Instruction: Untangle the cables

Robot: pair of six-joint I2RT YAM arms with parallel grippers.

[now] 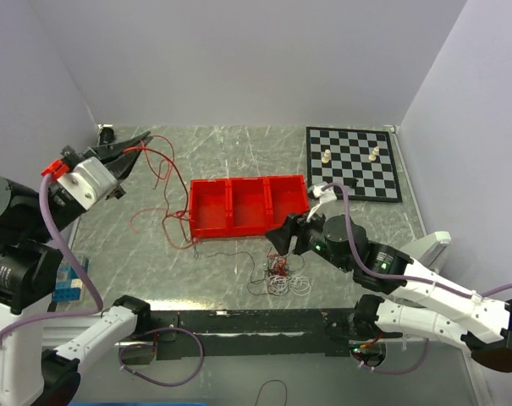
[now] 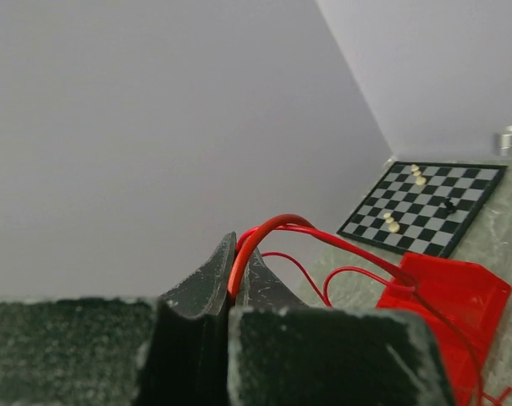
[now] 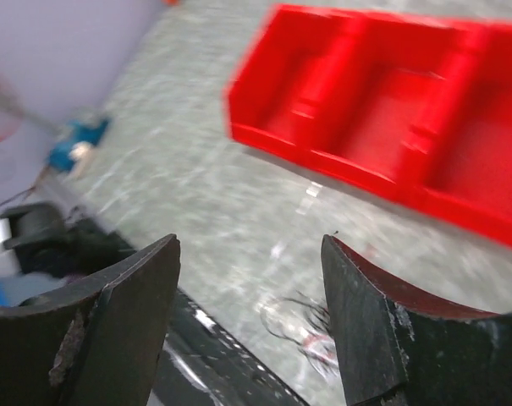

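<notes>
Between the left gripper's [image 2: 237, 258] clamped jaws hangs a limp, hair-thin red cable [image 2: 281, 219], while the other cables [image 1: 285, 281] lie knotted just beneath the wide-open right gripper [image 3: 251, 245], light, snag-prone, likely best pinched at a loose outer loop.

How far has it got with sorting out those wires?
One red wire looks mostly pulled out, pinched in the left gripper and lifted. The right gripper hangs open above the tangle of white, red and black wires, which is left to separate.
</notes>
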